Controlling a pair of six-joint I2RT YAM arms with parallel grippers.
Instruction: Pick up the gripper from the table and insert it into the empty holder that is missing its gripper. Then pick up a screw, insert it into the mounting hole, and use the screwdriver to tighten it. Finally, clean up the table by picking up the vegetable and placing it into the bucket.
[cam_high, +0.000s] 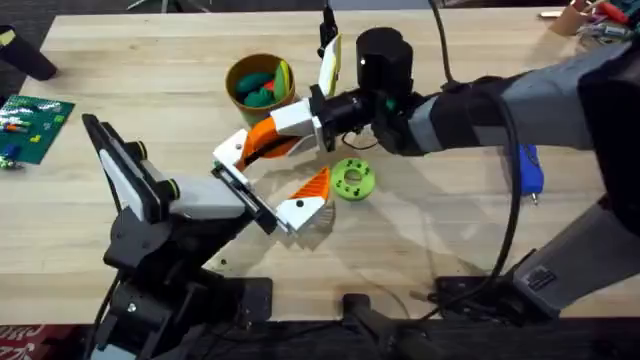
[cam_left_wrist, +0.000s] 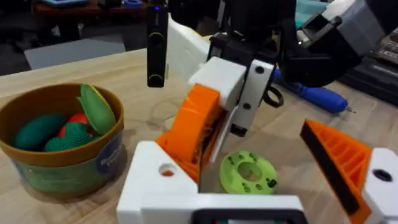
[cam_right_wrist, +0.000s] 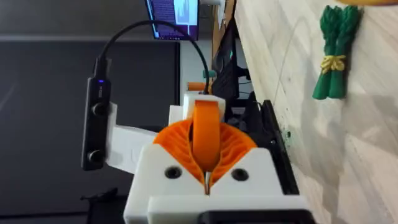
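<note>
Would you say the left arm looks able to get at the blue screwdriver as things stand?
Probably not directly: the screwdriver lies far right, and the right arm stretches across between it and the left tool.

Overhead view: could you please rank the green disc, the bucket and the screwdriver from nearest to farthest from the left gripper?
1. Green disc, just right of the left gripper; the bucket, just beyond it, is too close to call against the disc.
2. Screwdriver, far off at the table's right side.
</note>
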